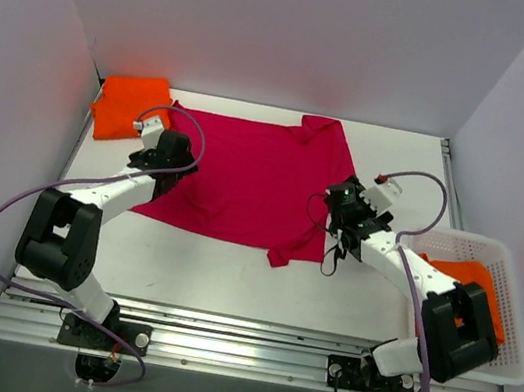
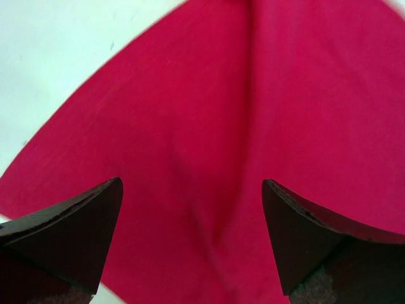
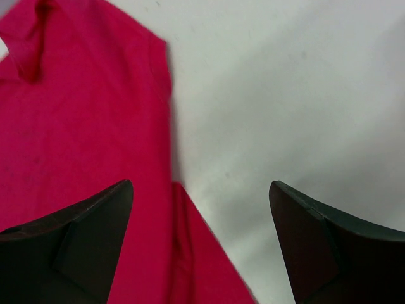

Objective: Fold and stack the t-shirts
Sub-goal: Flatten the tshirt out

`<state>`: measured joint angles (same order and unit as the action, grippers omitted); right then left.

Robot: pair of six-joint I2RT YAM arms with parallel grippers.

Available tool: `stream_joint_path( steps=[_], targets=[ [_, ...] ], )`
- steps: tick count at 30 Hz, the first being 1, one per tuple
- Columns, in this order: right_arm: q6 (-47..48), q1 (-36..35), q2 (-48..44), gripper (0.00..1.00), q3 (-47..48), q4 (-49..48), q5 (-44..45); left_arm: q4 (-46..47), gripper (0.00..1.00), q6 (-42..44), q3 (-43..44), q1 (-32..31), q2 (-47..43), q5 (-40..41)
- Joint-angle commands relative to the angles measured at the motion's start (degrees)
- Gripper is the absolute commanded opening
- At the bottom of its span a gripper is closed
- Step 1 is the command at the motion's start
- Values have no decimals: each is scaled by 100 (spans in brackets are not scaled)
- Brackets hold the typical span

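1. Crimson-pink cloth t-shirt [image 1: 245, 178] lies spread flat across the white tabletop [image 1: 227, 281].
2. Left gripper [image 2: 193, 190] hangs over the shirt's left edge, jaws spread wide, gripping nothing.
3. Right gripper [image 3: 201, 190] hangs over the right edge, jaws apart and empty.
4. Folded bright orange t-shirt [image 1: 130, 107] sits in the far-left corner, just beside the crimson one.
5. Bare tabletop runs along the near hem.
6. White plastic mesh basket [image 1: 505, 371], at the right, holds a second orange shirt [image 1: 471, 279].

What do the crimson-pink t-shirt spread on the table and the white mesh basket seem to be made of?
Crimson-pink t-shirt: soft matte cloth, perhaps cotton; it lies limp with shallow creases. White mesh basket: probably rigid plastic, slightly glossy; straight rim and regular slots.
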<state>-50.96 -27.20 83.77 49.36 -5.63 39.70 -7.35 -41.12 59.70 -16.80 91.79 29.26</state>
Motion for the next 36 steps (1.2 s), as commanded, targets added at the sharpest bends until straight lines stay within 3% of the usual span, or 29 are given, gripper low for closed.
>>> stream_joint_path(
  steps=[1,5,10,15,26,29,35,36],
  targets=[
    [-484,-276,-940,84,-286,797,-165,50,100,-264,-265,-60,-100,-7],
    [-792,-567,-1608,84,-1049,1029,-436,-20,94,-326,-581,-69,-135,-60],
    [-986,-628,-1750,80,-1833,494,-1219,24,94,-352,-881,-69,-275,-69],
    [-1197,-971,-1495,79,-1974,449,-1141,-108,94,-405,-855,-52,-302,-69],
    [-1144,-989,-406,73,-2036,-298,-1483,94,94,-379,-899,89,-117,-174],
    [-1135,-980,-370,68,-2089,-386,-1500,129,94,-370,-934,133,-196,-219],
    [-1013,-893,-221,36,-2062,-465,-1518,138,94,-335,-987,185,-346,-227],
    [-1012,-875,-220,26,-2088,-509,-1553,138,94,-335,-996,194,-355,-236]
  ],
)
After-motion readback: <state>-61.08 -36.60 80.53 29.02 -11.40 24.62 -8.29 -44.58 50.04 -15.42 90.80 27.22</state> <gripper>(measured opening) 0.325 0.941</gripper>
